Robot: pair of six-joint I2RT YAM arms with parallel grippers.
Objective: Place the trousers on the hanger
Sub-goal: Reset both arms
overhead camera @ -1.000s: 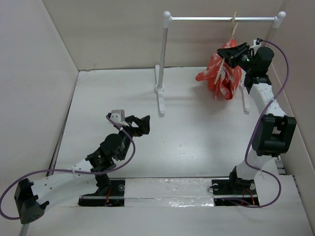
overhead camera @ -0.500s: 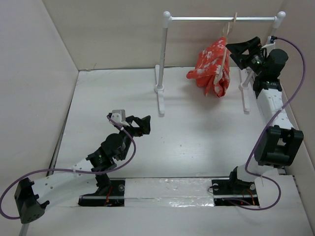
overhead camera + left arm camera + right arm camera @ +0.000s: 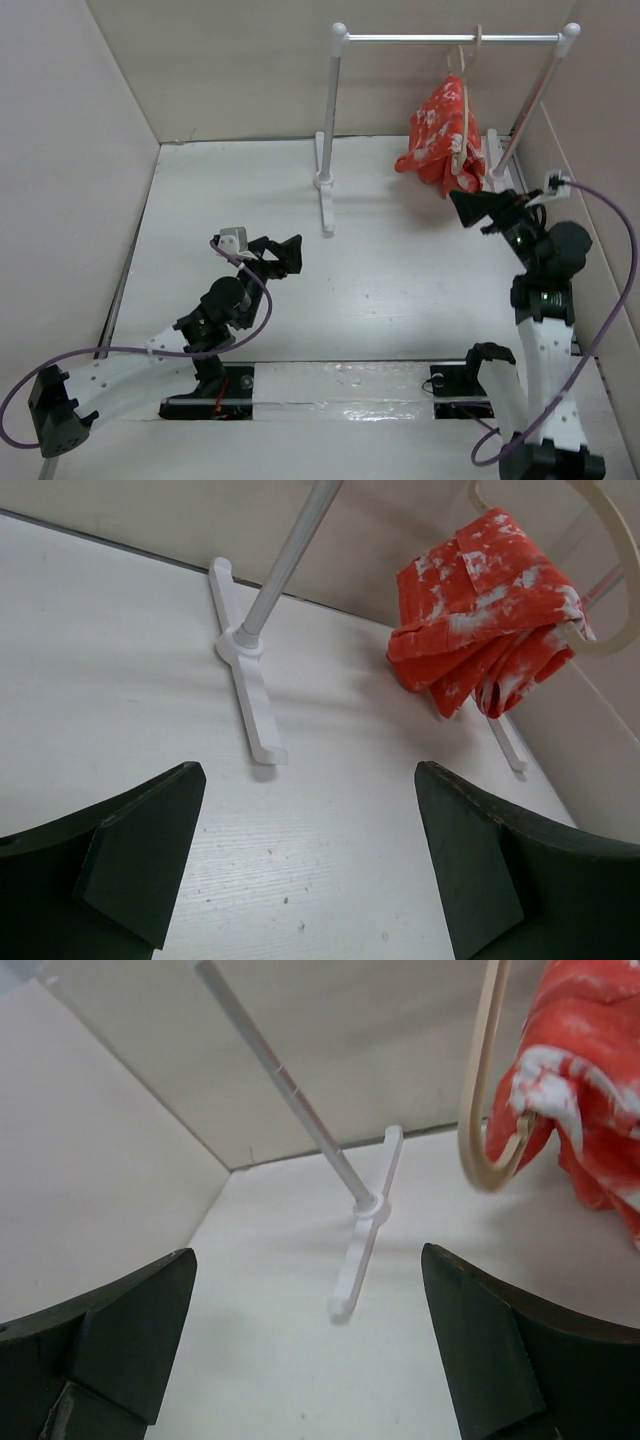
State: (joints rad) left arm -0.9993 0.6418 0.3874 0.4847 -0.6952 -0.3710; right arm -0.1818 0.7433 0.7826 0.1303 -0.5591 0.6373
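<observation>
Robot test cell in a laboratory, not a home or shop. A bare white table (image 3: 400, 270) is boxed in on the left, far and right sides by plain beige panels (image 3: 60, 150). A left arm (image 3: 215, 315) and a right arm (image 3: 545, 290), both black and white, are bolted side by side at the near edge, with exposed wiring at their bases and loose purple cable (image 3: 110, 350) trailing from them. Sole furnishing: one small white-posted rack (image 3: 329, 110) with a metal bar (image 3: 450, 39) at the far right, bearing a single pale hanger (image 3: 473, 1090) draped with red-orange speckled trousers (image 3: 440, 135).
</observation>
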